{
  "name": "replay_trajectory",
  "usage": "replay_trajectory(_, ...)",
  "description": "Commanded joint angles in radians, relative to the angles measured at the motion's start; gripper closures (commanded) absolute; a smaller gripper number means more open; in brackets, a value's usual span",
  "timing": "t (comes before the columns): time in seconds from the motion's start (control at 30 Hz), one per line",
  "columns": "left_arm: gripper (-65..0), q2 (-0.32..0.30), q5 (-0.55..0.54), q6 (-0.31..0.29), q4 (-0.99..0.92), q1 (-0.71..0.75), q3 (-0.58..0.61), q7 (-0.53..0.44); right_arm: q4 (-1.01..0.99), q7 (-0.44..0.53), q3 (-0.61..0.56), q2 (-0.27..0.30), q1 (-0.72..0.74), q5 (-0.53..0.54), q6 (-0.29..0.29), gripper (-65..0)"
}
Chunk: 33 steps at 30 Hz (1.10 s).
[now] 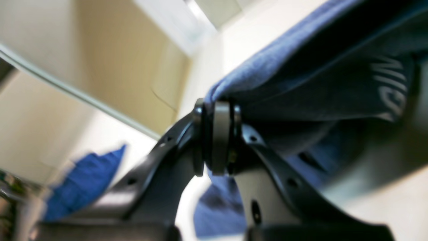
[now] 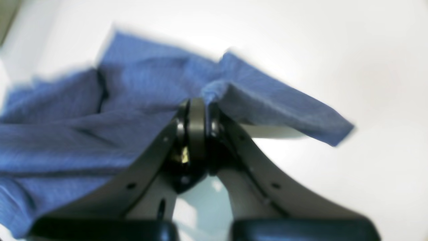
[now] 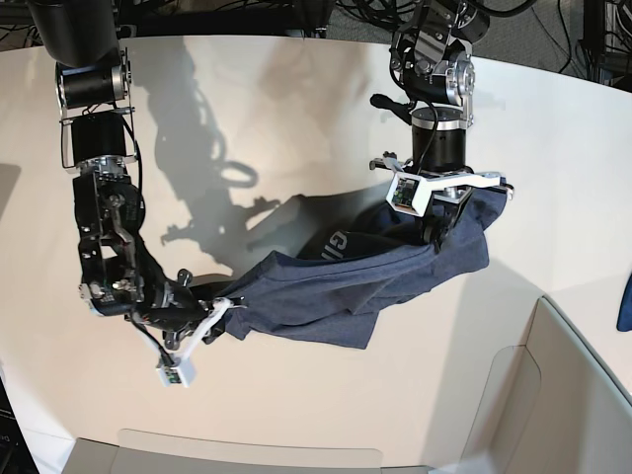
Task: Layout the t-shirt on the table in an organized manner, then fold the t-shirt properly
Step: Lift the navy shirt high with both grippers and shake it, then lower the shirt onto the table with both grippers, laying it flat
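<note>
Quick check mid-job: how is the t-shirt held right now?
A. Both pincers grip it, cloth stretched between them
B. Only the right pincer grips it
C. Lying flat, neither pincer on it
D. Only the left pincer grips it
A. The left pincer is clamped on an edge of the t-shirt, the right pincer on another, and in the base view the cloth hangs between both arms over the table.

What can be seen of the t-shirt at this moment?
The t-shirt is dark navy-grey heathered cloth with pale block lettering, partly hidden in folds. It is bunched, not laid flat, and stretched between the two arms. The left gripper is shut on one edge and holds that end raised; the right gripper is shut on another edge, also raised. The sagging middle hangs above the tabletop.
</note>
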Motion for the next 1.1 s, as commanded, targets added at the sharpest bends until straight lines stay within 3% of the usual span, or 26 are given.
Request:
replay_trajectory(0.0,-0.1,0.000,-0.022,0.019,0.010,0.006,-0.008,-0.012,0.021,0.007,-0.053,-0.016,0.032,-0.027,0.001,0.0)
replay_trajectory(0.1,-0.1,-0.005,-0.121,0.017,-0.004,0.017,-0.020,-0.004,0.004,-0.010,-0.239,-0.049,0.035,-0.179,0.003,0.0)
replay_trajectory(0.2,-0.1,-0.005,-0.153,0.011,-0.017,0.006,-0.083,-0.004,-0.050,-0.005,-0.398,-0.121,0.069,-0.349,0.006,0.0)
replay_trajectory(0.3,-0.1,-0.006,-0.147,0.008,-0.010,-0.103,-0.160,-0.002,-0.113,0.010,-0.452,-0.225,0.138,-0.493,0.006,0.0)
replay_trajectory(0.37,-0.1,-0.014,-0.145,-0.003,0.002,-0.220,-0.230,0.021,-0.126,0.073,-0.441,-0.300,0.202,-0.592,0.006,0.0)
replay_trajectory(0.43,-0.1,-0.054,-0.147,-0.047,0.049,-0.370,-0.298,0.041,-0.113,0.181,-0.415,-0.357,0.282,-0.693,0.006,0.0)
replay_trajectory(0.53,-0.1,-0.066,-0.147,-0.072,0.069,-0.563,-0.362,0.019,-0.010,0.403,-0.312,-0.414,0.317,-0.806,-0.003,0.0)
replay_trajectory(0.63,-0.1,-0.066,-0.154,-0.072,0.071,-0.669,-0.453,-0.045,0.193,0.702,-0.148,-0.414,0.193,-0.874,-0.007,0.0)
replay_trajectory(0.67,-0.1,-0.045,-0.164,-0.072,0.071,-0.665,-0.476,-0.052,0.242,0.747,-0.113,-0.414,0.127,-0.882,-0.007,0.0)
replay_trajectory(0.73,-0.1,0.011,-0.228,-0.079,0.069,-0.505,-0.476,-0.018,0.256,0.645,-0.113,-0.414,-0.026,-0.912,0.020,0.0)
replay_trajectory(0.8,0.0,0.020,-0.314,-0.072,0.065,-0.272,-0.402,-0.027,0.185,0.418,-0.170,-0.397,-0.115,-0.957,0.152,0.0)
replay_trajectory(0.87,0.0,0.017,-0.348,-0.050,0.057,-0.174,-0.326,-0.084,0.167,0.397,-0.191,-0.354,-0.167,-0.957,0.271,0.0)
replay_trajectory(0.97,0.0,0.017,-0.345,0.002,0.057,-0.138,-0.318,-0.111,0.211,0.391,-0.191,-0.348,-0.198,-0.975,0.251,0.0)
replay_trajectory(1.07,0.0,0.017,-0.345,0.003,0.057,-0.140,-0.318,-0.093,0.245,0.363,-0.191,-0.346,-0.181,-1.012,0.248,0.0)
